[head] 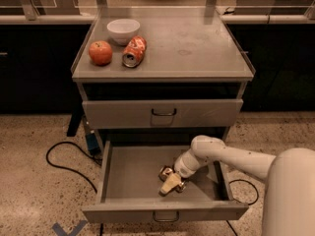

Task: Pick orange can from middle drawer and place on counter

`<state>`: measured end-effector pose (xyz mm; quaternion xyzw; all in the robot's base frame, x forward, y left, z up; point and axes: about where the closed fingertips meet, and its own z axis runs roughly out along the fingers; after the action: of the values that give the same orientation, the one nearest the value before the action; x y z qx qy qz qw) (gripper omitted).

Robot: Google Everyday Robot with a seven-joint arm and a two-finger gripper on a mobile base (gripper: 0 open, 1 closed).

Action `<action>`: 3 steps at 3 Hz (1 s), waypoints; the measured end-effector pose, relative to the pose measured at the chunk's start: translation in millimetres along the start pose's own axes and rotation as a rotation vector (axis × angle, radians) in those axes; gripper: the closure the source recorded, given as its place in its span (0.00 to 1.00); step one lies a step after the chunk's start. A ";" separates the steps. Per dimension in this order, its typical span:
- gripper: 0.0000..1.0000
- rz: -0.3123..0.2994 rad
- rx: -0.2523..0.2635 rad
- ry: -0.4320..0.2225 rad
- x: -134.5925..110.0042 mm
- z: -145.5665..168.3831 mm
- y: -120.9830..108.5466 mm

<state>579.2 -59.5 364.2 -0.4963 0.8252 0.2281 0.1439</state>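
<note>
While middle drawer [133, 176] stands open, jaws inside, touching orange can [165, 172]

The counter [197, 43] is matt grey and scuffed, with a dull sheen where the light falls. The open drawer [133, 173] looks like painted metal, flat grey and smooth inside. Down in it, at the gold can [166, 172], the gripper [171, 185] is a pale, matt, plastic-looking piece; the can's metal shines between dark patches. The arm [231, 156] is smooth off-white plastic. The bowl [123, 29] is glossy white, the red can [134, 51] shiny. The floor [34, 195] is speckled and polished.
</note>
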 end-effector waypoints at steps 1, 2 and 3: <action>0.41 0.000 0.000 0.000 0.0 0.0 0.0; 0.65 0.000 0.000 0.000 0.0 0.1 0.0; 0.88 0.000 0.000 0.000 0.0 0.0 0.1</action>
<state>579.1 -59.4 364.3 -0.4963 0.8252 0.2281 0.1439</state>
